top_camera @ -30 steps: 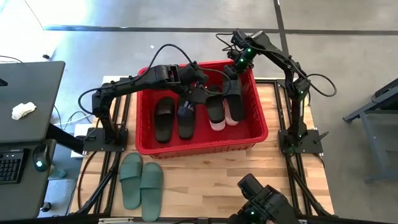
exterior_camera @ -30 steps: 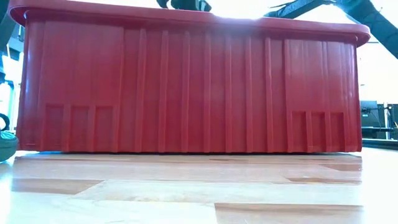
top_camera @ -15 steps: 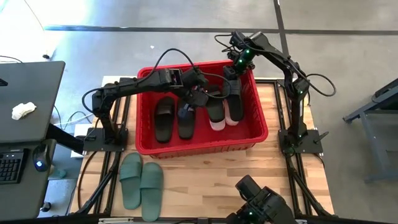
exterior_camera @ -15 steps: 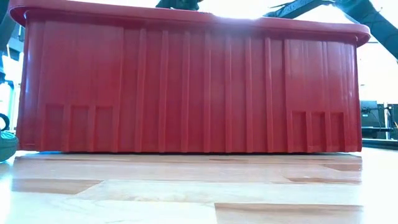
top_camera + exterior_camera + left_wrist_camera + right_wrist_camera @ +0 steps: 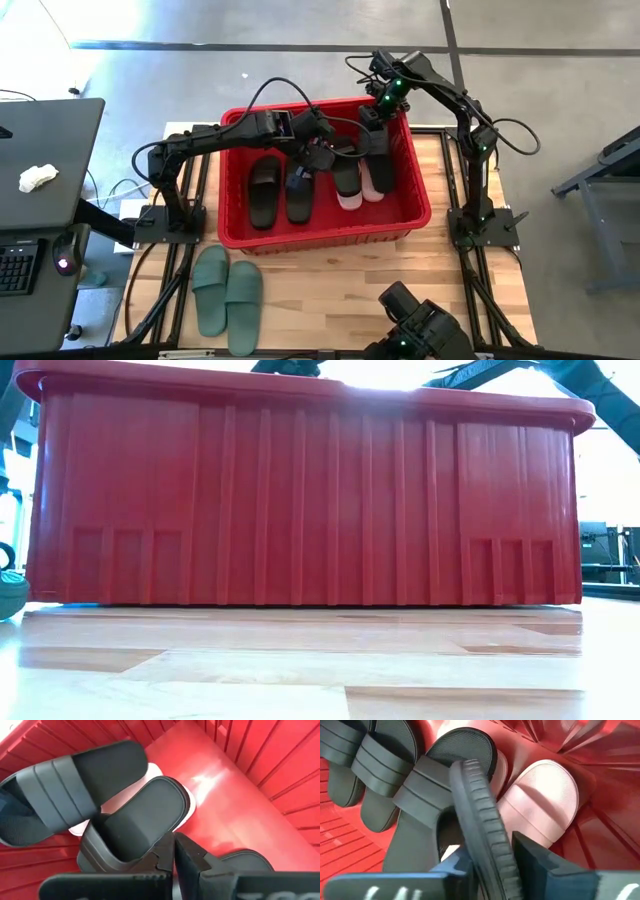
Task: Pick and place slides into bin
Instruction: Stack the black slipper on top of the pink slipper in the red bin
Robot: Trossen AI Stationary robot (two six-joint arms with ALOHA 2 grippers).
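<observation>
Left jaws point(image 5: 174, 851) pulled back in last second, now closed, empty. Right jaws point(image 5: 492, 852) still clamp black slide point(image 5: 477, 805) over bin point(image 5: 410, 215); release pending.

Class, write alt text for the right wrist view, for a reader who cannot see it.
The right pincer grips a black slide on edge by its ribbed sole, above the red bin. Below it another black slide lies over a pale pink slide, with two more black slides beside them.

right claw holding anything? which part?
Yes: the right claw grips a black slide by the edge of its sole, on its side above the bin.
</observation>
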